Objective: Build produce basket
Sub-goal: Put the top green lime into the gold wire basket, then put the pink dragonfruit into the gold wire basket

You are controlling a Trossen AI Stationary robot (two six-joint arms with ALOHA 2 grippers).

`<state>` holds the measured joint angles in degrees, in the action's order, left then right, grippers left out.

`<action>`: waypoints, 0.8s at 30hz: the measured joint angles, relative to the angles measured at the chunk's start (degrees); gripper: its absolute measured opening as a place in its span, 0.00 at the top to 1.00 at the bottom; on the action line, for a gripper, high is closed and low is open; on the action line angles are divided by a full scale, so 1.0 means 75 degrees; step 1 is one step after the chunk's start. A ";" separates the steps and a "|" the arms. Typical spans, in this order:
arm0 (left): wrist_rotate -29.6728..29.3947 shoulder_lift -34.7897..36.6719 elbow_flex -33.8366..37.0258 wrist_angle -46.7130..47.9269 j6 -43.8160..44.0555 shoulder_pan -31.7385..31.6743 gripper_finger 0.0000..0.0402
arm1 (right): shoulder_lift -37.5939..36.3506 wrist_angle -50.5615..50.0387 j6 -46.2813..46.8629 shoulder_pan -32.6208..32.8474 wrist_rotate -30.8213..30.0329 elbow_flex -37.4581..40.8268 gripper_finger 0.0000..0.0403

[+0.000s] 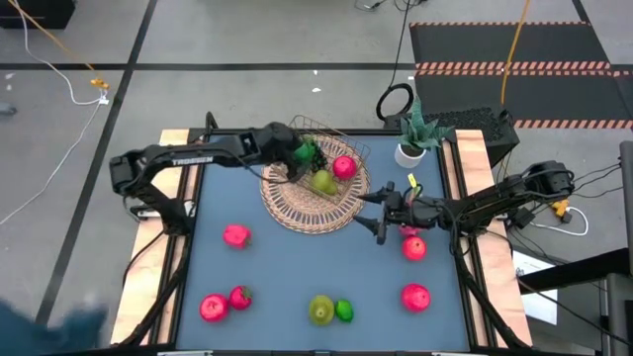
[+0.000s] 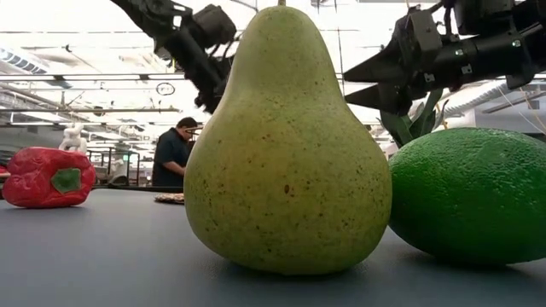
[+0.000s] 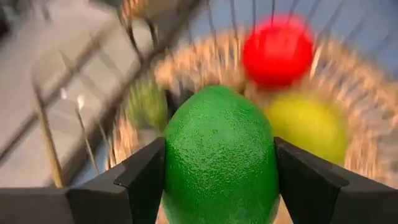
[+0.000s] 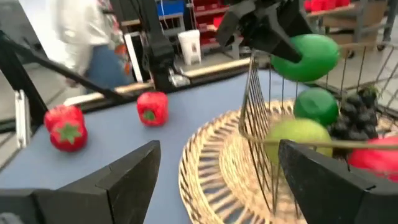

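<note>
The left gripper [image 3: 217,180] is clamped on a green lime [image 3: 219,155], one finger on each flank, and hangs above the wicker basket [image 1: 297,213] at the far middle of the table. Already in the basket: a red round fruit [image 3: 278,50], a yellow-green fruit [image 3: 308,121], a second green fruit [image 4: 316,104] and a dark grape bunch [image 4: 354,115].

The right gripper [image 4: 217,180] sits just beside the basket's right rim, fingers spread wide and holding nothing.

Judgement: the step in hand is placing the lime. It should be lowered inside the wire frame [image 4: 258,124] into the open patch of weave beside the yellow-green fruit, and released low, since a rounded fruit could roll. The fingers should clear the wires when opening.

Several fruits remain on the table, including a pear [image 2: 286,145] and another lime [image 2: 469,200].
</note>
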<state>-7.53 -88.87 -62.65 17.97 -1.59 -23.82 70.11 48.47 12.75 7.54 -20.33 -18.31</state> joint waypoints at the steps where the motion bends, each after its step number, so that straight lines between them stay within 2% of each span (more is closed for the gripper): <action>1: 0.0012 -0.0062 0.0040 0.0177 0.0033 -0.0032 0.35 | 0.0000 -0.0033 0.0005 0.0008 -0.0112 0.0000 0.20; 7: 0.0012 -0.0348 0.0023 0.0201 0.0301 -0.0020 0.31 | 0.0000 -0.0043 0.0007 0.0008 -0.0128 0.0000 0.20; 15: 0.0000 -0.0324 0.0031 0.0096 0.0251 -0.0011 0.13 | 0.0000 -0.0053 0.0036 0.0008 -0.0124 0.0000 0.20; 20: -0.0003 -0.0290 0.0028 -0.0342 0.0264 0.0128 0.04 | 0.0000 -0.0051 0.0032 0.0008 -0.0124 0.0000 0.20; 24: 0.0179 -0.0290 0.0028 -0.0895 0.0247 0.0489 0.01 | 0.0000 -0.0224 -0.0037 0.0008 -0.0381 0.0000 0.20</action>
<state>-6.19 -91.05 -62.43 11.26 0.26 -20.15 70.11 46.79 12.47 7.60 -23.18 -18.31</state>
